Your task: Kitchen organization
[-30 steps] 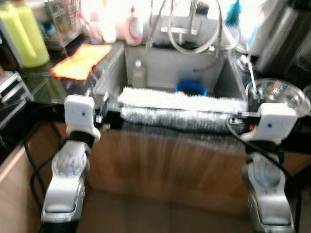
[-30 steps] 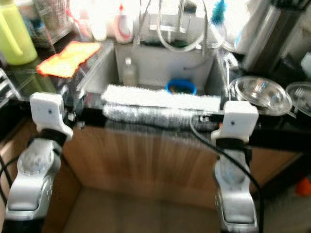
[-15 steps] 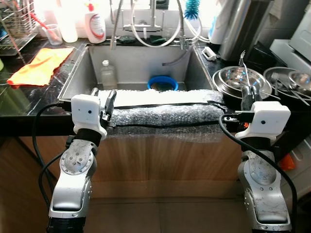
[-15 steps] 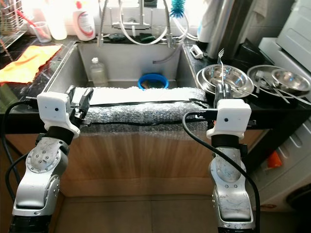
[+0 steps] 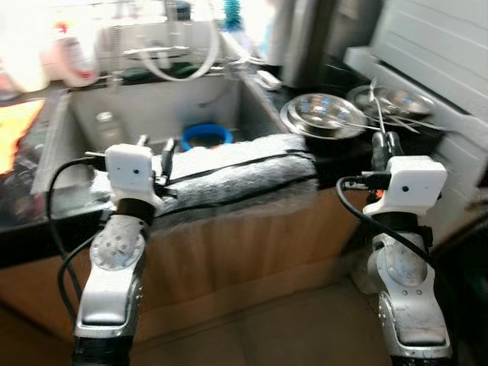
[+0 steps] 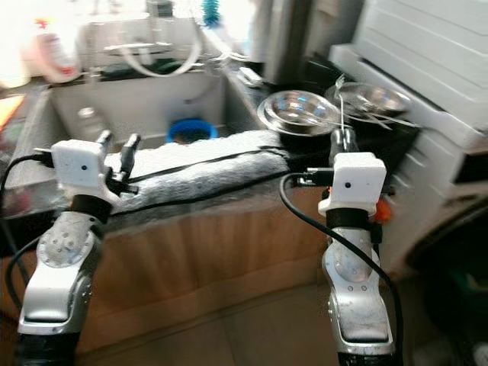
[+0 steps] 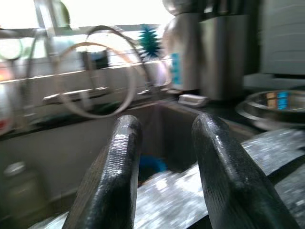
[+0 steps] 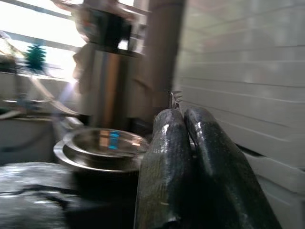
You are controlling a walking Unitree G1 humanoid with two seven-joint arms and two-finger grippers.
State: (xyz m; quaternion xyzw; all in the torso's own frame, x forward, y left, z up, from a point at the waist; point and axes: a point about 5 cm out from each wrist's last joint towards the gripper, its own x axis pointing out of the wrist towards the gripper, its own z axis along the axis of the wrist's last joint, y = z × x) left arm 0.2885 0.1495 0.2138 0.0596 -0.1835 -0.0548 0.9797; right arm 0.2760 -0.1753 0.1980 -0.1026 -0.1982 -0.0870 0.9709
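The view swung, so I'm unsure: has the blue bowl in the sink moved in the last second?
No. The blue bowl sits in the same spot of the sink, right of the bottle; the camera turned.

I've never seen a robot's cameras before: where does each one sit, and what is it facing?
Eye views: on the head, looking down at the steel sink, both silver arms showing.
Left wrist view: along the open left tool toward the sink.
Right wrist view: along the shut right tool.
Both wrist views share the stacked steel bowls.

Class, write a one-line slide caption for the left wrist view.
Open left gripper held above the bubble-wrap-padded sink edge, facing the steel sink and blue bowl.
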